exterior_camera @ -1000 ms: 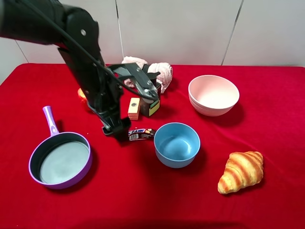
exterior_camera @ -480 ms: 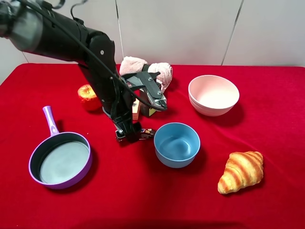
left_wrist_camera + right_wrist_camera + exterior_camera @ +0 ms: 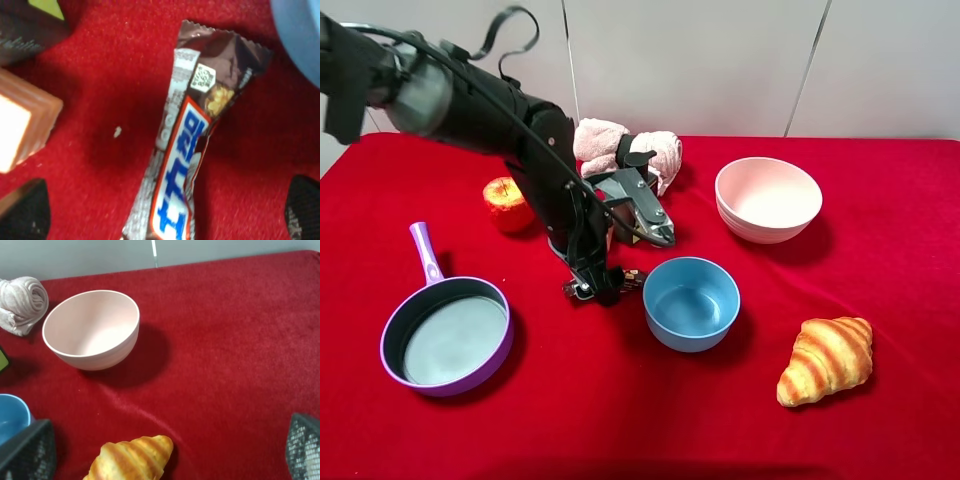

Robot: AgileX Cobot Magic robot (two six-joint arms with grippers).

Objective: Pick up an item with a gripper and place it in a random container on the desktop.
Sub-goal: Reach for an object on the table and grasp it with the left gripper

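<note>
As the left gripper (image 3: 165, 215) tilts down, fingers apart astride one candy bar (image 3: 192, 125), one blue bowl (image 3: 691, 340) and one pink bowl (image 3: 760, 230) stand near.

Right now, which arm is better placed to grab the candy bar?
Left. The left claw straddles the candy bar, open; the right claw hangs over by the pink bowl and croissant.

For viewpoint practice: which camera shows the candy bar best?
The left wrist view: the candy bar fills it, lettering visible. The high view shows only its ends on either side of the gripper; the right wrist view shows none.
</note>
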